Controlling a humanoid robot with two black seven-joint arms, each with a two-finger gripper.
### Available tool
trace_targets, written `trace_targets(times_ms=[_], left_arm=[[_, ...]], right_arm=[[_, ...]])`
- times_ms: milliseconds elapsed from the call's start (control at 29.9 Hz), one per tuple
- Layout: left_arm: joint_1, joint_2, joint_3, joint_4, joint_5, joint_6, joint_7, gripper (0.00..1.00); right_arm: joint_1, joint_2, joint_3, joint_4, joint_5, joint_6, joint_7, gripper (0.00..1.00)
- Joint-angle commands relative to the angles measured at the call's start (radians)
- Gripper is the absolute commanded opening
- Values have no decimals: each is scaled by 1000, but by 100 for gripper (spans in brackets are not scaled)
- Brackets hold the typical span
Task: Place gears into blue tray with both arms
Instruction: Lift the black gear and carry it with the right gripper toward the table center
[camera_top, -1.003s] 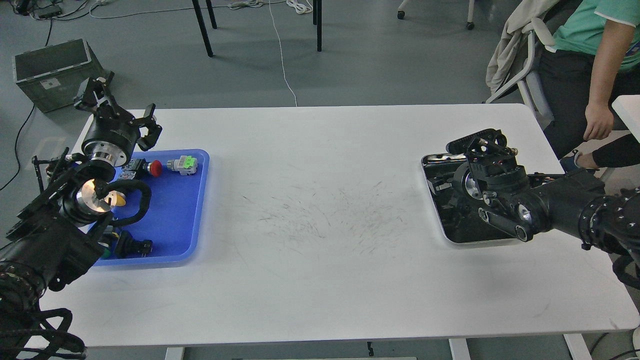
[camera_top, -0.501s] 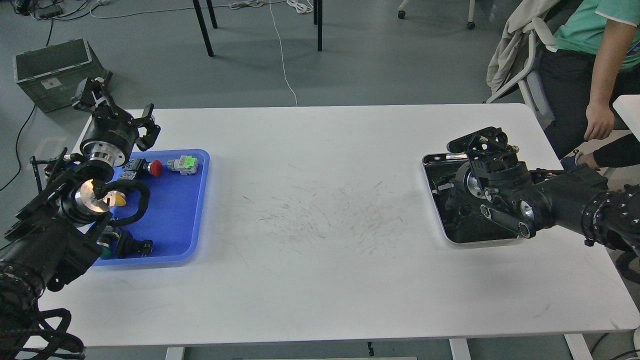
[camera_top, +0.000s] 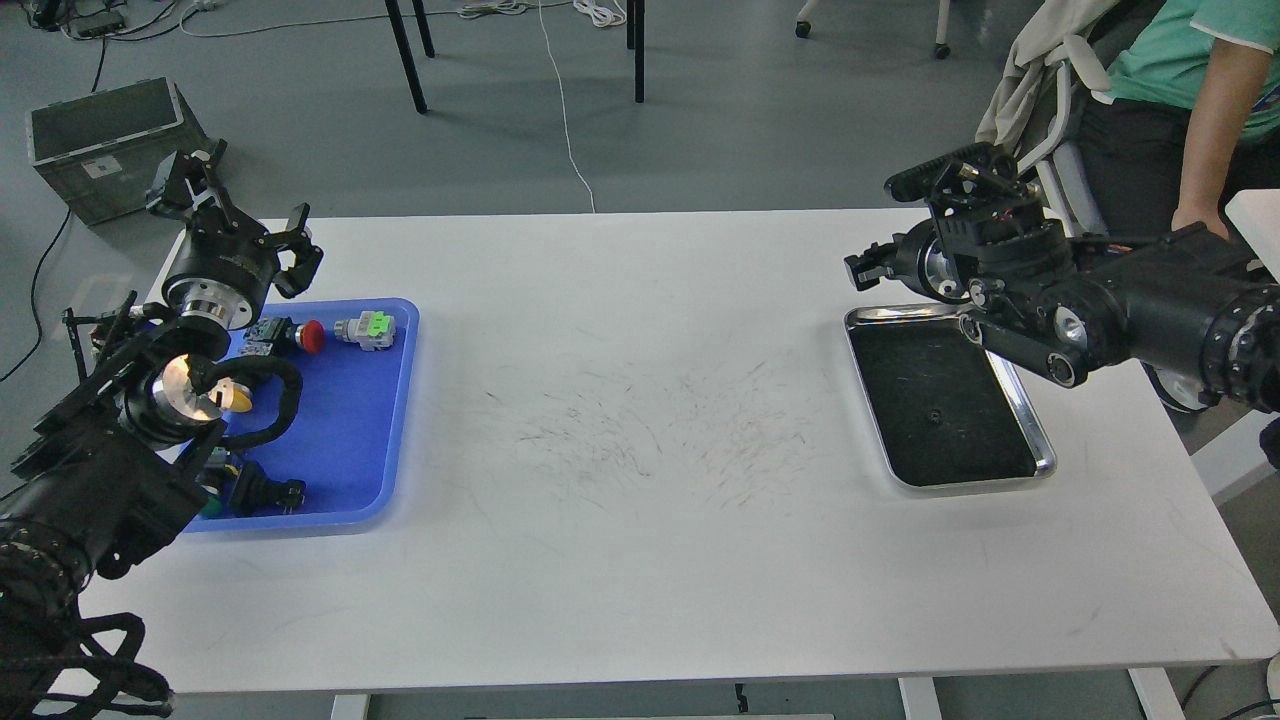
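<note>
The blue tray (camera_top: 350, 440) lies at the table's left and holds coloured push-button switches; I see no gear in it. My left gripper (camera_top: 243, 218) hovers over the tray's far left corner, its claw fingers spread open with nothing between them. One tiny black gear (camera_top: 934, 415) lies on the dark bottom of the steel tray (camera_top: 1040, 465) at the right. My right gripper (camera_top: 866, 268) is raised above that tray's far edge, pointing left. It looks small and dark; its fingers are closed, but whether anything is between them cannot be made out.
Switches with a red cap (camera_top: 309, 337), a green cap (camera_top: 370, 327) and a yellow cap (camera_top: 236, 397) sit in the blue tray, plus a black one (camera_top: 262, 493). A seated person (camera_top: 1190, 110) and a chair are at the far right corner. A grey crate (camera_top: 100, 145) stands on the floor, left.
My right arm has lifted out of the steel tray and pulled up and back, uncovering the tray's bottom. The left arm has barely moved.
</note>
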Motion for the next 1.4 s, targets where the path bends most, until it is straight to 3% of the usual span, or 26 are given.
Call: trace_targets(times_ms=[0,134,234,535,735,1003,1170,1370], left_arm=[[-4,-2,0,0,-1,0,0,98],[-6,-2,0,0,0,2,0,98],[-7,0,0,0,0,2,0,98],[-9,1,0,0,-1,0,2,98],[-9,2,0,0,0,0,2,98],[-9,1,0,0,-1,0,2,98],[-10,1,0,0,0,0,2,98],[-16,0,0,0,0,0,2,98]], right_arm=[[25,30,124,14,3,-15,1,2],[-23,134,287,42,1,-37,0,2],[-54,230,304,40,1,-64,1,2],[-164,234,297,43,0,-107,1,2],[-202,234,275,134,-2,-128,12,2],[-244,234,269,258,-3,-153,54,3],[-279,234,252,318,-6,-151,121,4],[-285,234,228,322,-11,-151,120,4]])
